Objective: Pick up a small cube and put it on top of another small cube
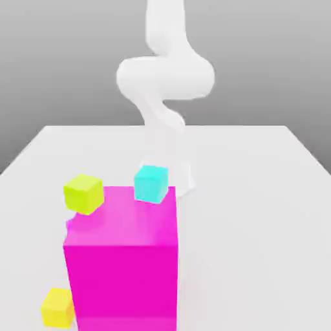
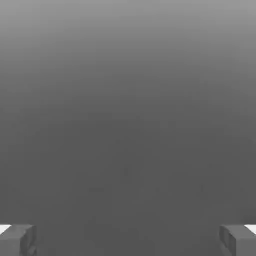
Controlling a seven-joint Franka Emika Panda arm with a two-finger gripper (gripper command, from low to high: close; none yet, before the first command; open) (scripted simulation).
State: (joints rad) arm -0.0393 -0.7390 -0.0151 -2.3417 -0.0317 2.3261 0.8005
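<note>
Grey fingertips [image 2: 17, 240] of the claw [image 2: 128, 240] spread fully wide (nothing between them), touching nothing

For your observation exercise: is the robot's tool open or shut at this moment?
Open. In the hand view the tool shows its two fingertips far apart at opposite edges of the picture, with nothing between them.

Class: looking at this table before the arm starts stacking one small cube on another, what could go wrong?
The big magenta block stands under the lime cube and cyan cube, so open fingers coming down might bump it. The block also hides the table behind it, where a cube could be missed.
</note>
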